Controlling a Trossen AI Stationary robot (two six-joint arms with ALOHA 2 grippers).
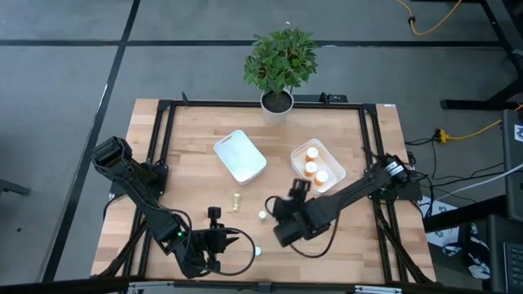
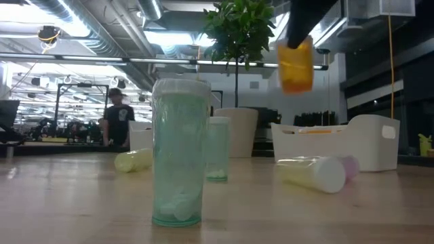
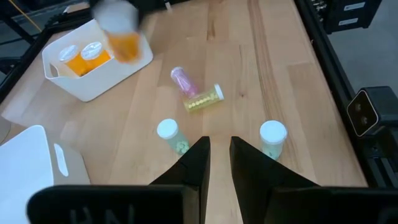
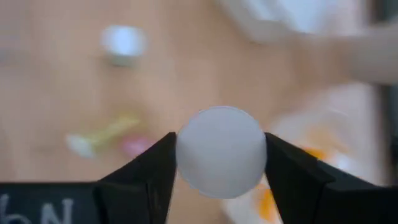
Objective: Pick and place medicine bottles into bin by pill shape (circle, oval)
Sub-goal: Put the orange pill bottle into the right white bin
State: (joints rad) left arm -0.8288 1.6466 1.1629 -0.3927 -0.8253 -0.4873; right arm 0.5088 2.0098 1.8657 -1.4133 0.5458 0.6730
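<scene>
My right gripper [image 4: 221,163] is shut on an orange medicine bottle [image 2: 296,64] and holds it in the air near the white bin [image 1: 317,165], which has three orange bottles in it. On the table, two pale teal bottles [image 3: 171,135] [image 3: 272,138] stand on their bases. A purple bottle [image 3: 182,79] and a yellow-green one [image 3: 204,99] lie on their sides, touching. Another yellowish bottle [image 2: 135,160] lies farther left. My left gripper [image 3: 219,155] hovers shut near the table's front edge, left of the teal bottles, and touches nothing. My right gripper pinches the orange bottle between its two fingers at the white-capped top end [image 4: 221,152], one finger [image 4: 149,168] on each side of the cap. The fingers come from above, slanting down. The bottle hangs upright below them [image 2: 296,74], lifted clear of the table.
A second white bin [image 1: 239,155] stands left of the first, at the table's middle. A potted plant [image 1: 280,65] sits at the far edge. A black frame [image 1: 163,147] runs around the tabletop. A person [image 2: 119,122] stands far off in the room.
</scene>
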